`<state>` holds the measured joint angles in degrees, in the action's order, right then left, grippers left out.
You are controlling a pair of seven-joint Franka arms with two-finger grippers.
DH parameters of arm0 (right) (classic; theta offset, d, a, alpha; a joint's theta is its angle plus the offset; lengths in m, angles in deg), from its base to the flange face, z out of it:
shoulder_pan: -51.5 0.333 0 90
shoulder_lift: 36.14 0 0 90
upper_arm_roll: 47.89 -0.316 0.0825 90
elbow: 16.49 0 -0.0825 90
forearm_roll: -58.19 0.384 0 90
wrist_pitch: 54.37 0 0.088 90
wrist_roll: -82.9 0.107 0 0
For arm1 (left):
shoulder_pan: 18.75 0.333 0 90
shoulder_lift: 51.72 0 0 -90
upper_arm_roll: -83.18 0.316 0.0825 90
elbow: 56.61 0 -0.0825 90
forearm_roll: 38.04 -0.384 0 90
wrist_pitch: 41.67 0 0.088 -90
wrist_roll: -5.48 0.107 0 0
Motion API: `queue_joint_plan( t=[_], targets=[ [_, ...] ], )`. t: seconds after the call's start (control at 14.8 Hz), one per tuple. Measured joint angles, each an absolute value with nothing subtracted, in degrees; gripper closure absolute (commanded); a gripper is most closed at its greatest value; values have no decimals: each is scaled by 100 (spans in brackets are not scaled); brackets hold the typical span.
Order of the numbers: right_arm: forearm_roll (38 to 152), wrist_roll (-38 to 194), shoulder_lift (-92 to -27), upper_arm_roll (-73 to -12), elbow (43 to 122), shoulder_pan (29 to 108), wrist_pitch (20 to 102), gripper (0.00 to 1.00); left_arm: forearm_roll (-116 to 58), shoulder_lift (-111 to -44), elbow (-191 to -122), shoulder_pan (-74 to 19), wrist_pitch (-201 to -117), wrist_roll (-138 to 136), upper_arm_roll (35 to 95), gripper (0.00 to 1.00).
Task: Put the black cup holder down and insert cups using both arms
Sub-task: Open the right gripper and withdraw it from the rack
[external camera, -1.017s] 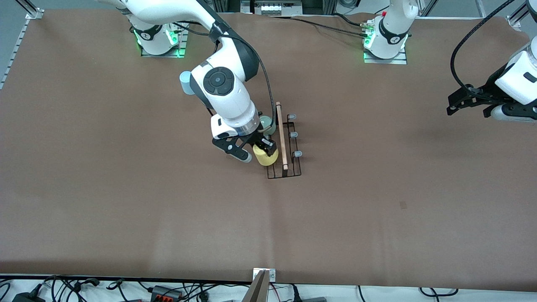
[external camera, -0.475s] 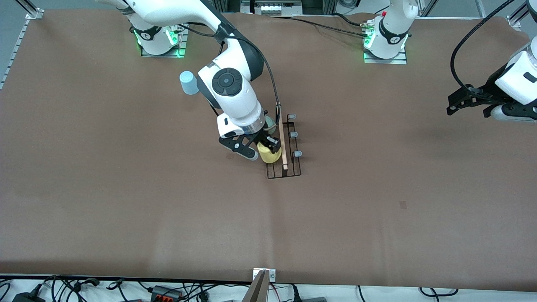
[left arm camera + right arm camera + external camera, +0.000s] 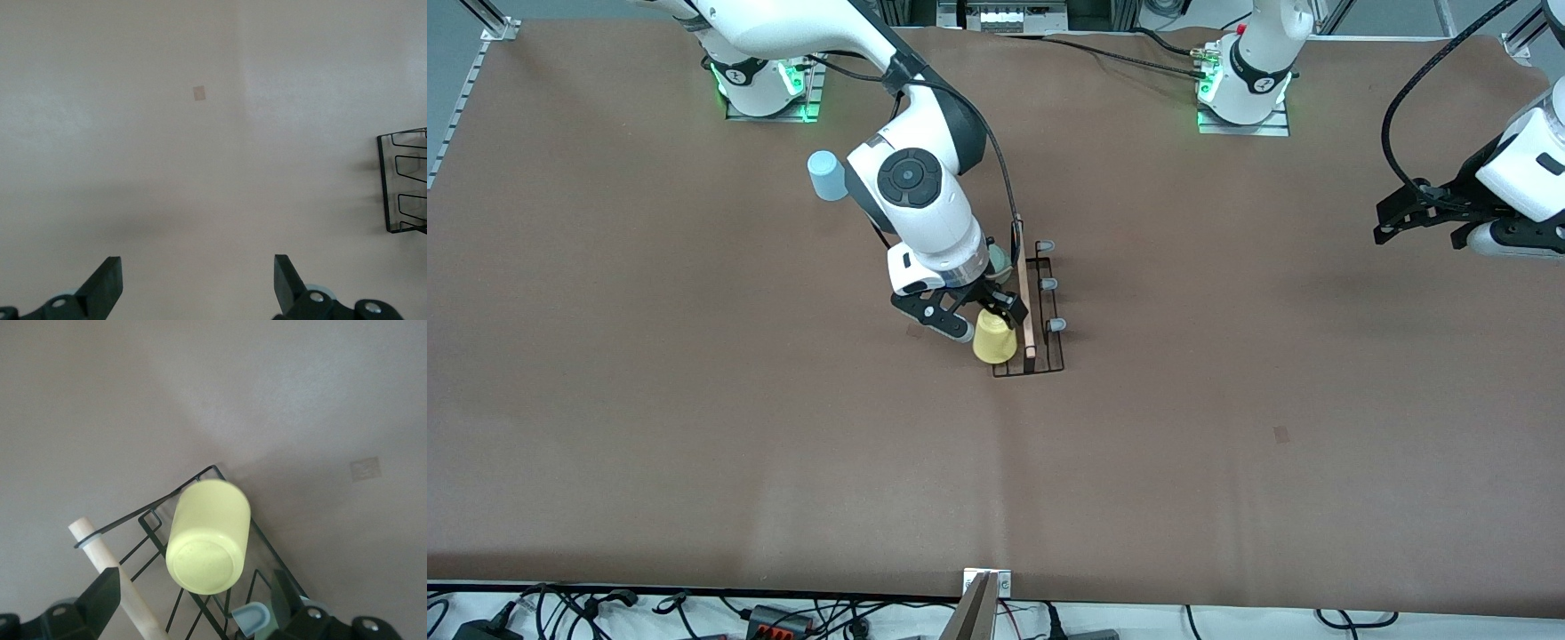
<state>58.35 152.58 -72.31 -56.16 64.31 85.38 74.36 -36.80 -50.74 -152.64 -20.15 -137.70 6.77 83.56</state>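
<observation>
The right pincer [image 3: 996,311] is spread just above the yellow plastic cup [image 3: 993,339] – upturned on the black wire cup holder [image 3: 1040,356], mid-desk [image 3: 1227,462]. The left pincer [image 3: 197,283] waits spread.

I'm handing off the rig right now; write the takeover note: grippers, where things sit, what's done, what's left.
Right gripper: open, over the yellow plastic cup, which sits upside down on the black wire cup holder with the wooden rod handle.
Left gripper: open, empty, waiting over the left arm's end of the table.
Pale green cup: at the holder, mostly hidden by the right arm.
Light blue cup: on the table, toward the right arm's base.
Left: light blue cup.
</observation>
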Motion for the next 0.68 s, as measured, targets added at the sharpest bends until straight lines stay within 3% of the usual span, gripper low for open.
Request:
queue_joint_plan(
  t=[0.27, 0.68],
  targets=[
    [5831, 14340, -6754, -5584, 6361, 8132, 6500, 0, -3680, -5074, -15264, -2015, -13770, 677, 8355, 0],
    [5834, 11809, -5406, -5558, 6998, 6681, 5202, 0, -3680, -5074, -15264, -2015, -13770, 677, 8355, 0]
  ],
)
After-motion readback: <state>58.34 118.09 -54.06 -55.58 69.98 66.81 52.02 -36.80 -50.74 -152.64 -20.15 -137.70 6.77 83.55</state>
